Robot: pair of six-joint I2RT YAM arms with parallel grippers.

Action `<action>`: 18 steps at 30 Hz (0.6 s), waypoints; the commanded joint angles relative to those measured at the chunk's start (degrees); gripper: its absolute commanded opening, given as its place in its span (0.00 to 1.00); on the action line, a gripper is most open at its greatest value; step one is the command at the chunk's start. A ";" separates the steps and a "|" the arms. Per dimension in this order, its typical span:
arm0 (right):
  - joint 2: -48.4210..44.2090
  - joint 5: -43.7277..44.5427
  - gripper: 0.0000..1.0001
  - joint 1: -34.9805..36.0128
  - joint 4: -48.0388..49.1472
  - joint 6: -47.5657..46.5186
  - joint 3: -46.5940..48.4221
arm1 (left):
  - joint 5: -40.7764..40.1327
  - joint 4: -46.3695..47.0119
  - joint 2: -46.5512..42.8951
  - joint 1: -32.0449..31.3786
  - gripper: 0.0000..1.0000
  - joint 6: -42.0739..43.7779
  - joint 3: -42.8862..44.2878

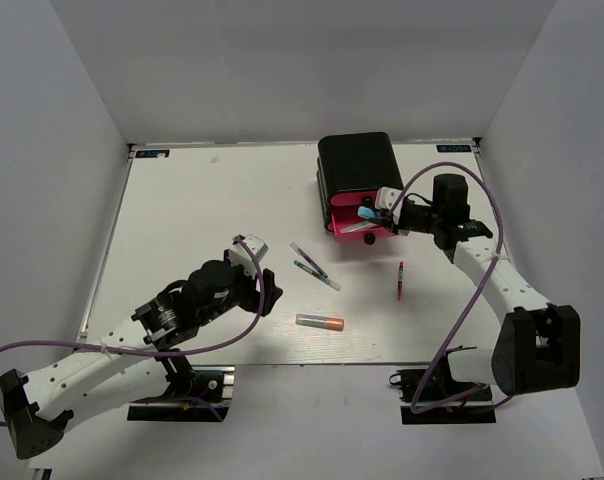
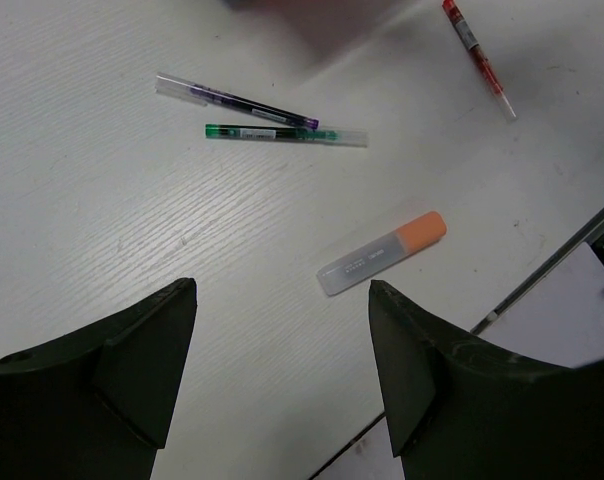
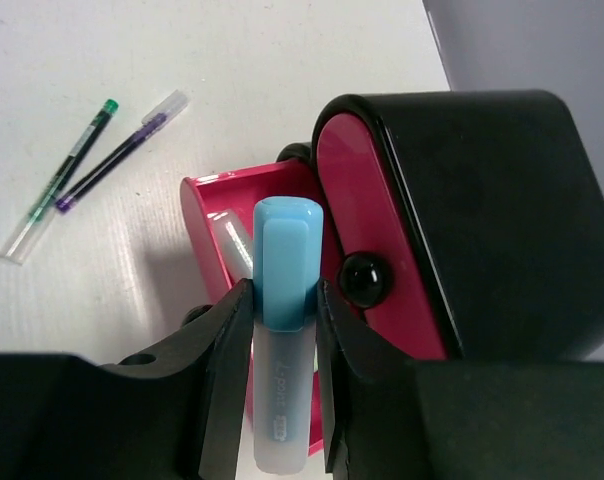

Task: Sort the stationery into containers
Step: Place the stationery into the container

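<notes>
One clamped light blue marker (image 3: 282,350) bears unreadable print.

Even, bright overhead light fell on the white table (image 1: 182,220), leaving only soft, faint shadows under the left arm (image 1: 82,372) and toward the near edge; the surrounding walls looked greyer and leaned outward with wide-angle distortion. The glossy black case (image 1: 357,160) carried pale reflections, and in the right wrist view its knob (image 3: 362,278) showed a small highlight. The light blue marker (image 3: 285,330), close to that lens, was slightly soft. The left wrist view was sharp on the table grain and the grey marker (image 2: 382,253), with a blurred smear along its top border. The left gripper's fingers (image 2: 132,370) were nearly black and short of detail.
</notes>
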 commanded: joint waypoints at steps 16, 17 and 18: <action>11.87 -1.84 0.65 1.43 3.18 -14.31 4.68 | 12.39 7.34 3.74 -0.67 0.82 -11.40 -4.51; 10.74 -1.67 0.68 1.34 3.36 -13.70 4.16 | 12.91 6.46 5.49 -0.67 0.84 -9.48 -3.63; 10.55 -1.75 0.69 1.43 3.36 -12.47 4.15 | 13.44 6.45 6.72 -0.67 0.84 -8.41 -2.66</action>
